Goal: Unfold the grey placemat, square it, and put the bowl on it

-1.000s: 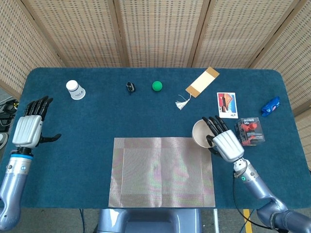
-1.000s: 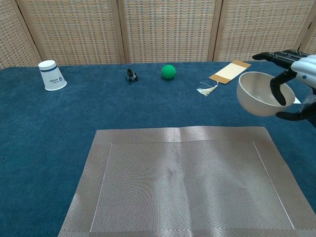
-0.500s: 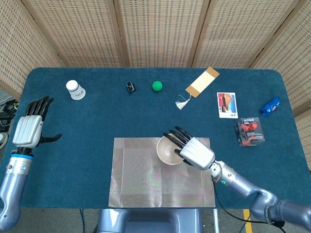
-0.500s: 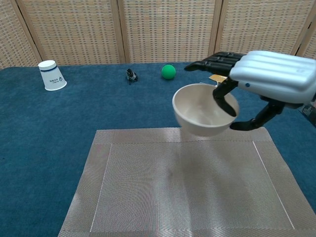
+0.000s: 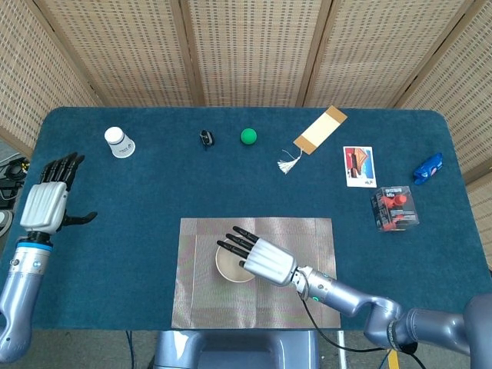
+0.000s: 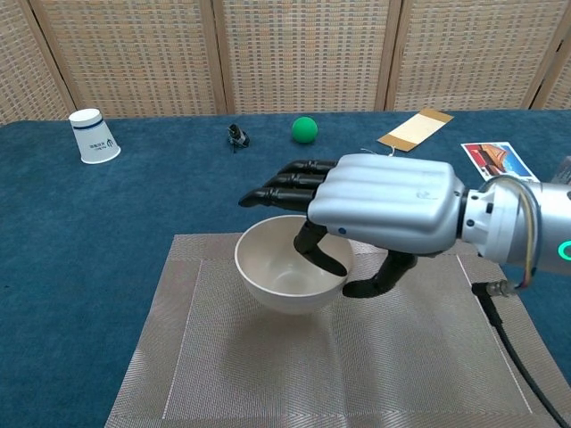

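Two hands: right hand (image 6: pixel 384 214) is gripping the bowl's rim; left hand (image 5: pixel 48 204) is raised and open, holding nothing.
Bowl (image 6: pixel 287 267): round, smooth, cream.
Placemat (image 6: pixel 223 374): grey, woven, rectangular, lying flat beneath the right hand.

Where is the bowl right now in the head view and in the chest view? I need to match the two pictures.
Head view: the bowl is low and centre, over the grey placemat, held by the right hand.
Chest view: the bowl is centre, over the placemat's far half, under the right hand's fingers.
Shared landmark: the green ball, beyond the bowl.
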Controlling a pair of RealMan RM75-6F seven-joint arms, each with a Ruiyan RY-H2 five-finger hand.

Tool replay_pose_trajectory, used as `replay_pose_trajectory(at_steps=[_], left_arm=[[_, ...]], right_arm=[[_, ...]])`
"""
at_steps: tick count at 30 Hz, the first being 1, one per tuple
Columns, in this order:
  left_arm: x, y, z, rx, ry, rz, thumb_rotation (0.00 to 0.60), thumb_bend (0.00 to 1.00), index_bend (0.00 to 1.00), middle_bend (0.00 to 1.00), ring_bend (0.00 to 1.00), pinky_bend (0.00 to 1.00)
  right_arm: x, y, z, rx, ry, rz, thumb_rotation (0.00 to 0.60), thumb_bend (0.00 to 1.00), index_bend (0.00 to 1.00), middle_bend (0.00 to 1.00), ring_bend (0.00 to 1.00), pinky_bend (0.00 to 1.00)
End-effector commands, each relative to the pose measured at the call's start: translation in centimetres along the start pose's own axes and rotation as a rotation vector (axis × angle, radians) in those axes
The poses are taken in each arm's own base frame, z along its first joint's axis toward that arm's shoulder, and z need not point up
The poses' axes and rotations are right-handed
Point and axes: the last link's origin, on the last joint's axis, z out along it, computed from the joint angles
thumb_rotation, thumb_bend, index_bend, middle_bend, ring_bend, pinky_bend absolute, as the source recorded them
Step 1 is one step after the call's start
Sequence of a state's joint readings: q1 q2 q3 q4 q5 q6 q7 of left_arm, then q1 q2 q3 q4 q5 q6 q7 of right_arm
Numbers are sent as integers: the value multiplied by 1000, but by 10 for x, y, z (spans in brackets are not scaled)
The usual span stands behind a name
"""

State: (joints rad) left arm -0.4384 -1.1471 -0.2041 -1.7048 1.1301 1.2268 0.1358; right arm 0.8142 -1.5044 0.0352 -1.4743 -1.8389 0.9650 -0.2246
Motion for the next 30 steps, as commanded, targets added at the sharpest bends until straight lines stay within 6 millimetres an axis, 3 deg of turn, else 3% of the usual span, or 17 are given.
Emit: replay_pose_trajectory(at_steps=[1,9,13,15,17,19,23,30], left_arm=[[-1,0,1,0,-3,0,600,0,0,0,0,0],[-1,0,1,1,-3,-1,600,0,0,0,0,0],[-1,0,0,1,-3,2,600,0,0,0,0,0],[-1,0,0,1,-3,3,600,0,0,0,0,0],[-2,1,0,0,-5,3,600,0,0,0,0,0],[-2,1,-1,-1,-5,4,600,0,0,0,0,0],[-2,1,0,-1,-7,4,600,0,0,0,0,0],[-2,1,0,-5,-7,-1,600,0,0,0,0,0]], right_arm=[[-3,-1,2,2,-7,-8,600,423,700,0,0,0],[-14,2,0,-5,-24,-29,600,425,695,2,0,0],[-20,3,-3,-12,-31,-36,600,378,656,1,0,0],[-22,4,-5,-14,-28,-44,600,282,604,0,0,0],[-25,6,-8,-21,-33,-44,600,82,479,0,0,0],[-26,7,-10,-24,-38,-54,600,3,349,0,0,0],[-25,12,-18,-25,-27,-95,600,0,207,0,0,0],[-5,25,-53,-79,42,-130,600,0,158,0,0,0]])
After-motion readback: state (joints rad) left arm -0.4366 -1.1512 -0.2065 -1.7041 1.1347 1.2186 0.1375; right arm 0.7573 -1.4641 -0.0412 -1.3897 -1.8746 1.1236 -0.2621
